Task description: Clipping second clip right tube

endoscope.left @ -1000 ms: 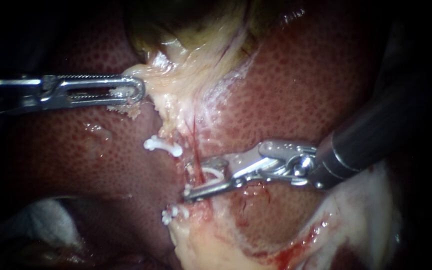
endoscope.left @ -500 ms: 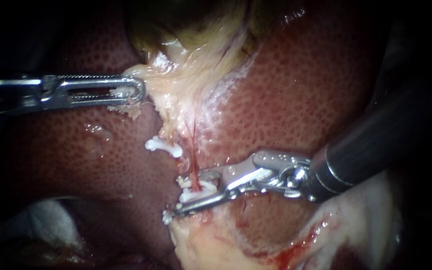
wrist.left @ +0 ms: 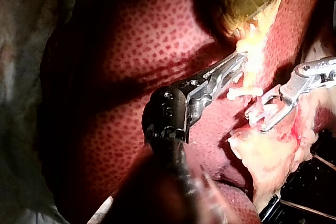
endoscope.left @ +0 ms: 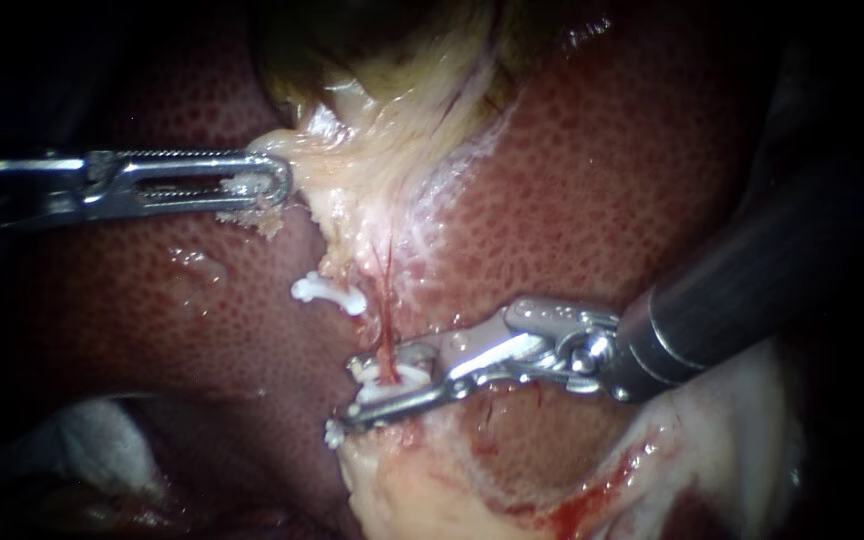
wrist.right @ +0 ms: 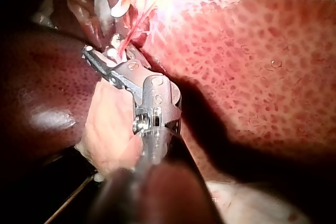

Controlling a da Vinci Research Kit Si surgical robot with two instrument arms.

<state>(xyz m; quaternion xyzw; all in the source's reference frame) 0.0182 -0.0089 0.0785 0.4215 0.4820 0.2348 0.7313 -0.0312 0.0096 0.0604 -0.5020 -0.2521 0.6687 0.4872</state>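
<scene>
A thin red tube (endoscope.left: 387, 325) runs down from the pale gallbladder tissue (endoscope.left: 352, 175) across the liver (endoscope.left: 602, 180). My right instrument (endoscope.left: 367, 392) reaches in from the right. Its jaws stand on either side of the tube and are still open, holding a white clip (endoscope.left: 397, 378) that sits around it. A second white clip (endoscope.left: 327, 291) lies higher up to the left, and a third (endoscope.left: 333, 433) just below the jaws. My left instrument (endoscope.left: 277, 183) is shut on the gallbladder tissue and holds it out to the left. The right wrist view shows the right instrument (wrist.right: 100, 53) at the tube (wrist.right: 134, 27).
The dark green gallbladder (endoscope.left: 372, 50) hangs at the top. Pale fatty tissue (endoscope.left: 422, 495) with some blood lies under the right instrument's jaws. White gauze (endoscope.left: 92, 440) shows at the lower left. In the left wrist view both instruments, the left (wrist.left: 239, 61) and the right (wrist.left: 257, 121), lie close together.
My right instrument has slid left and slightly down, bringing the clip around the red tube, and its jaws have narrowed on it. The left instrument has held still.
</scene>
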